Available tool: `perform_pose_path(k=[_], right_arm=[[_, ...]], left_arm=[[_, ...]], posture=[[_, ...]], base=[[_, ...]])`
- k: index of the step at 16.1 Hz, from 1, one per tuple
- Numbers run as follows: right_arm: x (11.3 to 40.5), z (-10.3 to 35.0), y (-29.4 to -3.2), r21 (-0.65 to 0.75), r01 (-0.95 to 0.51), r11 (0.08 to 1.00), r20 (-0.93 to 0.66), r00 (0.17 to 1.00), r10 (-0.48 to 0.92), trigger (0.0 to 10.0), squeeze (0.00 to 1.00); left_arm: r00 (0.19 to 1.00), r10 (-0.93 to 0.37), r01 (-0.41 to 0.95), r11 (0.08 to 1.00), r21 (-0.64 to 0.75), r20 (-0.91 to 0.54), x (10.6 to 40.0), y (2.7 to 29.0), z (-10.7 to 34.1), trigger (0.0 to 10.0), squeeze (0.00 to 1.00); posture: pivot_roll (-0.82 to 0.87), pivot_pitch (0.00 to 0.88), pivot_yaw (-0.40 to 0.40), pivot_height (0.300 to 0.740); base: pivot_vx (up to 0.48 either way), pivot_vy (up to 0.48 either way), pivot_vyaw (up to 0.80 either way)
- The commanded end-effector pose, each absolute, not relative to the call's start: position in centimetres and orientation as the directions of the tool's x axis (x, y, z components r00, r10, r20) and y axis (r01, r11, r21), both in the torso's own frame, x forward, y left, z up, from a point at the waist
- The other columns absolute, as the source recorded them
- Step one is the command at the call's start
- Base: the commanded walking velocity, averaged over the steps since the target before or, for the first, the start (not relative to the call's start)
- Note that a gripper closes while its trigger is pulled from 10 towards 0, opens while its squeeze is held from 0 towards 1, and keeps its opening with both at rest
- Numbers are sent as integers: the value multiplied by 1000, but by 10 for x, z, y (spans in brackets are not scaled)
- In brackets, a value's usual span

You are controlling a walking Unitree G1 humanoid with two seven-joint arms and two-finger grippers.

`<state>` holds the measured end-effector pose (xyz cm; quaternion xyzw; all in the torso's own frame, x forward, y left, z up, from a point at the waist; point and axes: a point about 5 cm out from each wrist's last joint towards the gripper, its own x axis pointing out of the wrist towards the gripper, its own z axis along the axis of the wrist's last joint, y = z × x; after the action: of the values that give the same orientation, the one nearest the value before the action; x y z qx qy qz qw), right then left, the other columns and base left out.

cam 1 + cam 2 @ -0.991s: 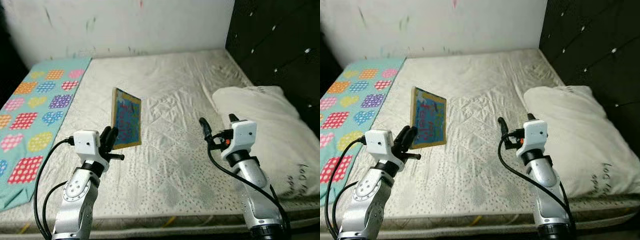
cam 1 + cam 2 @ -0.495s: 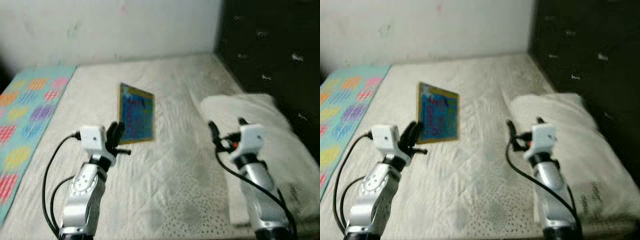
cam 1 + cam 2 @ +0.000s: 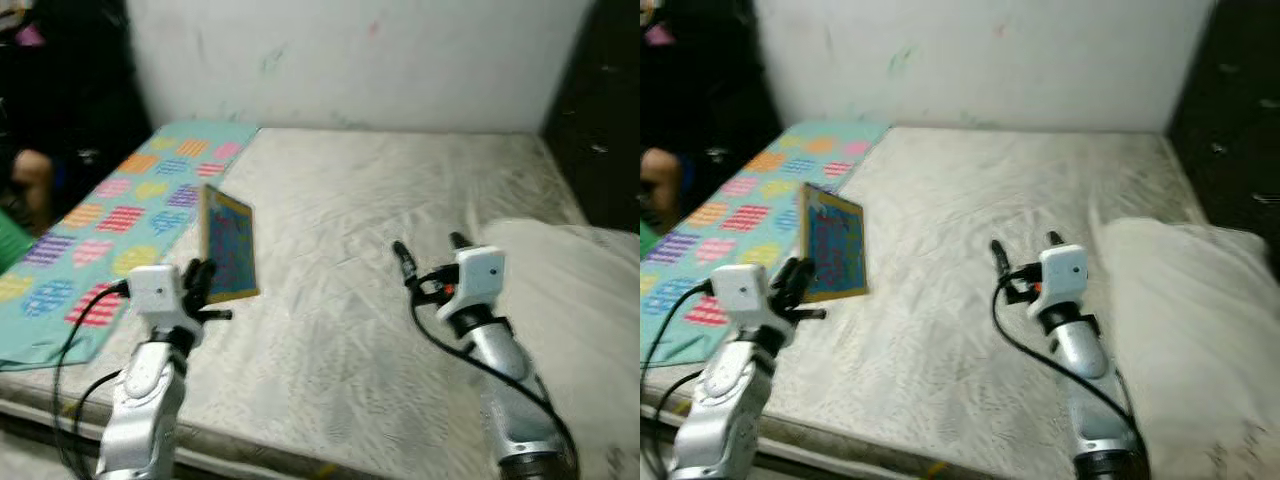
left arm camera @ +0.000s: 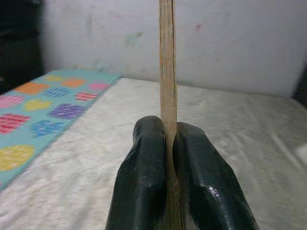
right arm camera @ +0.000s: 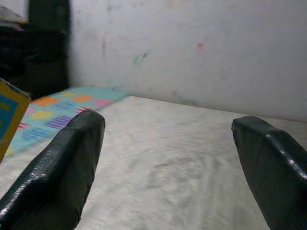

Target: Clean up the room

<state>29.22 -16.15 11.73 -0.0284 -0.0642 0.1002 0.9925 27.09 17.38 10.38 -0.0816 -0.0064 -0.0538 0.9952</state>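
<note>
A thin picture book point(image 3: 229, 246) with a blue cover and yellow border stands upright above the mattress, held by its lower edge. My left gripper point(image 3: 199, 283) is shut on the book, and in the left wrist view the book's edge point(image 4: 167, 72) rises from between the two black fingers point(image 4: 144, 177). My right gripper point(image 3: 428, 258) hovers open over the middle of the bed, nothing between its fingers point(image 5: 57, 167).
The bare white mattress point(image 3: 380, 200) fills the scene. A teal blanket with coloured hearts point(image 3: 110, 215) lies along its left side, a white pillow point(image 3: 590, 300) at the right. A person point(image 3: 25, 190) sits in the dark at far left. A white wall stands behind.
The camera has swung left, bringing the blanket, the dark left corner and a person into view. Both arms keep their poses, the book still held upright.
</note>
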Motion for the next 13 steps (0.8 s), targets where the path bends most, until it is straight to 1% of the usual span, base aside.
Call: perform_pose_path(k=[1, 4, 5, 13], right_arm=[[293, 121, -160, -63, -198, 978, 136, 969, 205, 10000, 0], [293, 121, -160, -63, -197, 978, 134, 970, 204, 10000, 0], [293, 121, -160, -63, -198, 978, 133, 970, 204, 10000, 0], [294, 120, -161, -56, -188, 981, 125, 973, 194, 10000, 0]], left_arm=[[992, -109, 117, 983, -144, 59, 274, 175, 114, 10000, 0], [992, -111, 118, 982, -145, 59, 274, 175, 114, 10000, 0], [991, -110, 121, 978, -169, 73, 274, 174, 115, 10000, 0], [993, -100, 109, 982, -152, 69, 273, 175, 115, 10000, 0]], posture=[[-205, 0, 74, 740], [-205, 0, 73, 740], [-205, 0, 73, 740], [-202, 0, 65, 740]], base=[[0, -352, 0], [0, -352, 0], [0, 0, 0], [0, 0, 0]])
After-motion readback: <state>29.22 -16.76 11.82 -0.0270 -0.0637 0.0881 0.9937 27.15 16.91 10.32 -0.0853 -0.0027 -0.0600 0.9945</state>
